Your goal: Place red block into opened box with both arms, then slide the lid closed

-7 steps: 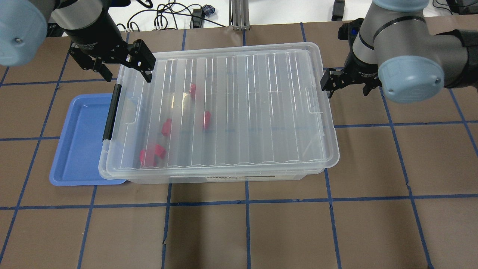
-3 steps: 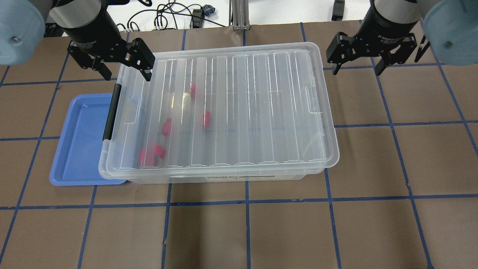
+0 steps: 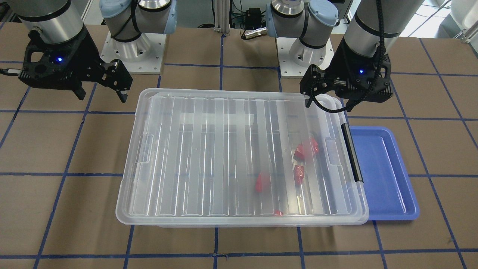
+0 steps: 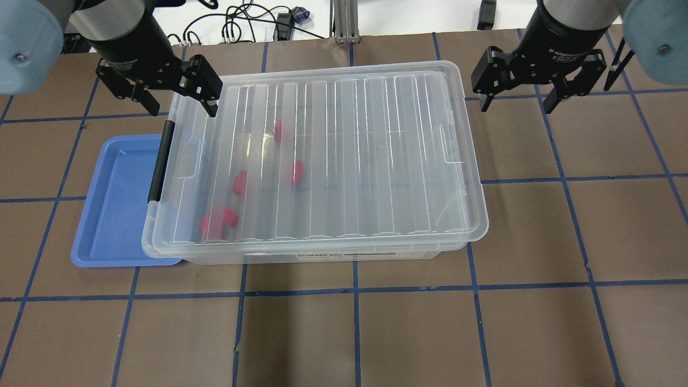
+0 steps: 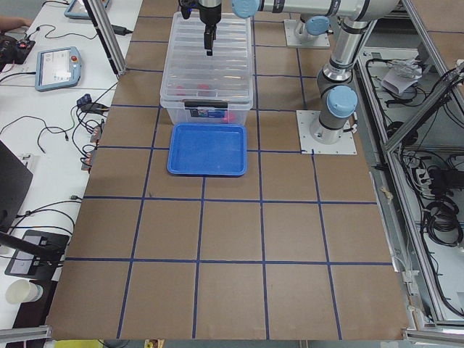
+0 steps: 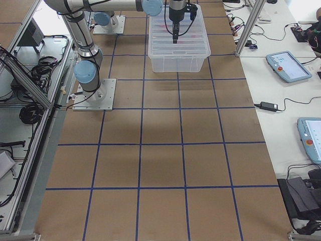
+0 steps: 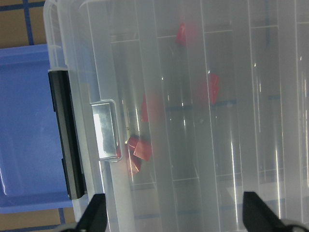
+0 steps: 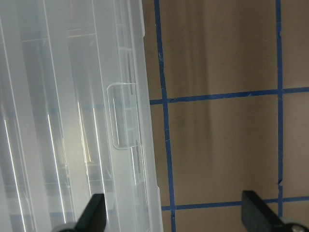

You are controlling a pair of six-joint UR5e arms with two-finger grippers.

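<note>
The clear box (image 4: 322,257) stands mid-table with the ribbed lid (image 4: 349,161) lying flat over it. Several red blocks show through the lid at the box's left end, among them one red block (image 4: 277,130) and a cluster (image 4: 219,223); they also show in the front view (image 3: 306,147) and the left wrist view (image 7: 137,150). My left gripper (image 4: 183,110) (image 3: 328,105) hangs open over the box's far left corner, holding nothing. My right gripper (image 4: 516,107) (image 3: 101,97) is open beside the far right corner, apart from the lid.
A blue tray (image 4: 115,215) lies against the box's left end, partly under it, next to the black bar (image 4: 160,161). Brown table with a blue tape grid lies all around. Cables (image 4: 242,27) lie beyond the far edge.
My right gripper has pulled back from the lid's right edge toward the far side and turned, its fingers now side by side. The left gripper, lid and blocks have stayed put.
</note>
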